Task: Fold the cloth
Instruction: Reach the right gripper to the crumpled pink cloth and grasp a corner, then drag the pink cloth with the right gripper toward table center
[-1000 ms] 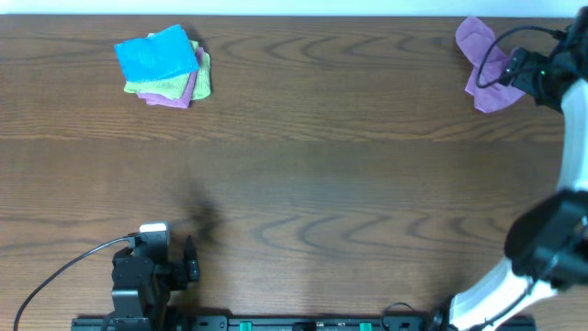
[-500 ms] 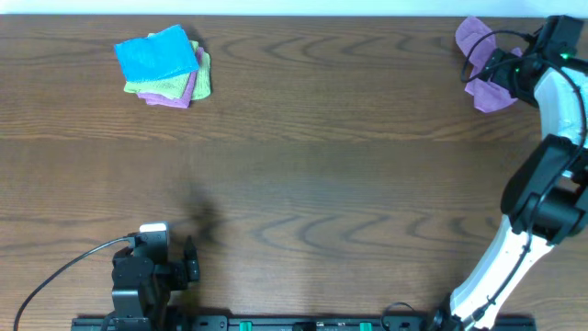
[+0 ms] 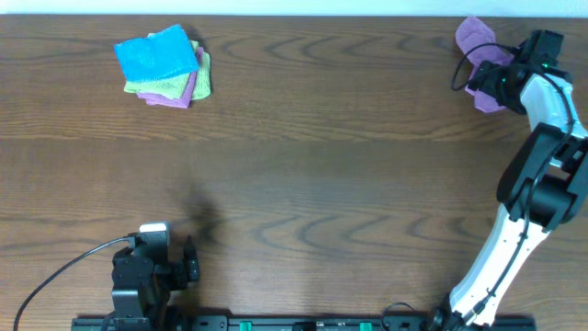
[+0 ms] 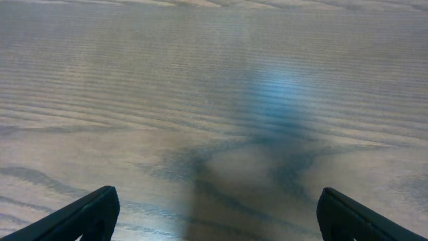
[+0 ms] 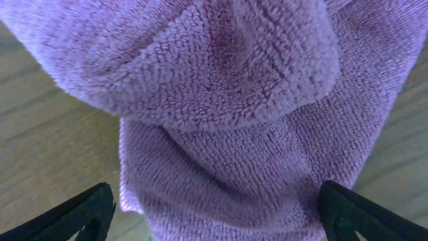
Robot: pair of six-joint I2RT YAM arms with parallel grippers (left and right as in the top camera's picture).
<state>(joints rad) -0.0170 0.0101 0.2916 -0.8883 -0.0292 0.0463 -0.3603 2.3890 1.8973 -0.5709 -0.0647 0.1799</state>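
The lilac cloth (image 3: 475, 41) lies crumpled at the far right corner of the table. It fills the right wrist view (image 5: 221, 120). My right gripper (image 3: 485, 74) (image 5: 214, 217) is open right over the cloth, one fingertip at each side of it. My left gripper (image 3: 188, 260) (image 4: 212, 214) is open and empty above bare wood near the front left.
A folded stack with a bright blue cloth (image 3: 156, 55) on top of a light green cloth (image 3: 165, 87) and a purple one sits at the far left. The table's far edge (image 3: 294, 16) runs just behind both piles.
My right arm has moved left and its gripper has come down over the lilac cloth. The left arm has not moved.
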